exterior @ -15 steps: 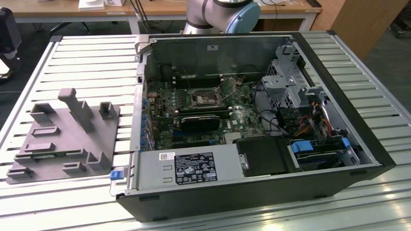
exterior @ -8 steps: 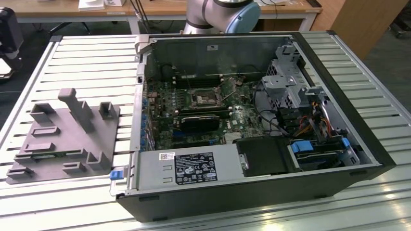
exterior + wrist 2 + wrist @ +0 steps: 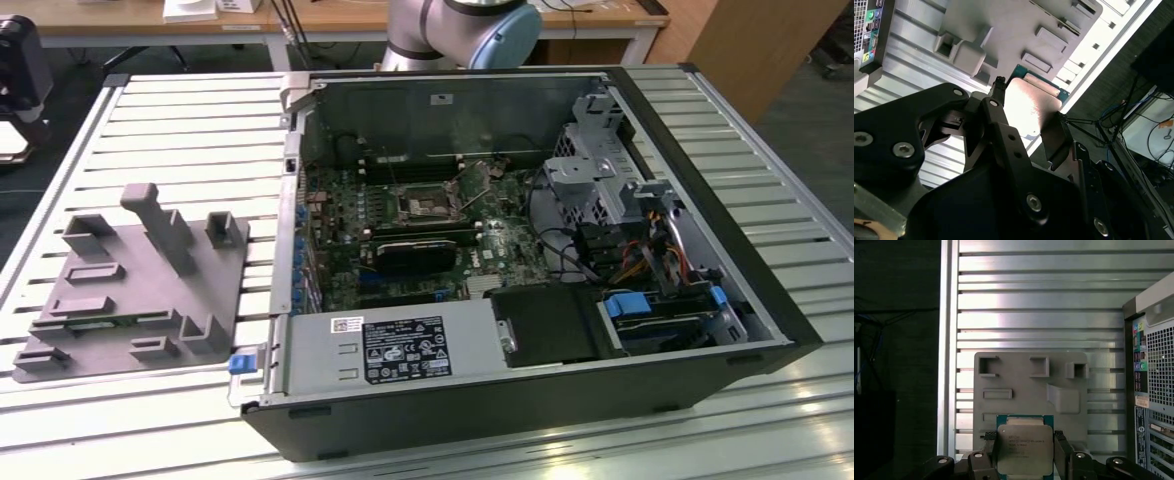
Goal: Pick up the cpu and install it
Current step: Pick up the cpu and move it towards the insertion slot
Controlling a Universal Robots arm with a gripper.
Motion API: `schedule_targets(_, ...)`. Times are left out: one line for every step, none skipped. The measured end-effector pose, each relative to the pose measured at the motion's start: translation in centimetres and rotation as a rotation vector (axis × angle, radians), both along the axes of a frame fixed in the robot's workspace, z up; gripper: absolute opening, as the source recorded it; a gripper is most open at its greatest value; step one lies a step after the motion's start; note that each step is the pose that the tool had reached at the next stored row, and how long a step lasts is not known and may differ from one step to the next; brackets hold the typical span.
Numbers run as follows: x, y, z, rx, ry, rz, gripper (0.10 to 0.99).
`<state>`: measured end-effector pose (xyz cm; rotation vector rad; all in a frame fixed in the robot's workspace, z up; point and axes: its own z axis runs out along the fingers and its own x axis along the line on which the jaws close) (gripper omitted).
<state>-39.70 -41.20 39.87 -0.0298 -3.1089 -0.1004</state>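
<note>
On the slatted metal table [image 3: 160, 130], the open computer case [image 3: 534, 400] is lying with its motherboard socket [image 3: 430, 207] facing up, and the grey fixture block [image 3: 127, 290] is sitting just beside it. Well above that block, the gripper [image 3: 1024, 436] is holding the cpu [image 3: 1024, 450] clear of it. The chip's silver top is facing the first wrist view, and the fingers [image 3: 1060, 446] are spread wide, gripping two opposite edges. The carry is probably best served by keeping the chip level, gripping the edges alone and moving without jolts, since a tilt or slip could skew it.
</note>
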Motion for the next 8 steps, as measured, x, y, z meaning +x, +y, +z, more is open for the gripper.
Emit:
schedule_targets(0.04,0.00,0.00,0.000,0.0001,0.000,0.537)
schedule_targets(0.07,0.00,0.01,0.000,0.0001,0.000,0.537)
schedule_targets(0.12,0.00,0.01,0.000,0.0001,0.000,0.537)
schedule_targets(0.17,-0.01,0.00,0.000,0.0001,0.000,0.537)
schedule_targets(0.25,-0.01,0.00,0.000,0.0000,0.000,0.537)
schedule_targets(0.32,0.00,0.00,0.000,0.0000,0.000,0.537)
schedule_targets(0.40,0.00,0.00,0.000,0.0001,0.000,0.537)
schedule_targets(0.48,0.00,0.01,0.000,0.0001,0.000,0.537)
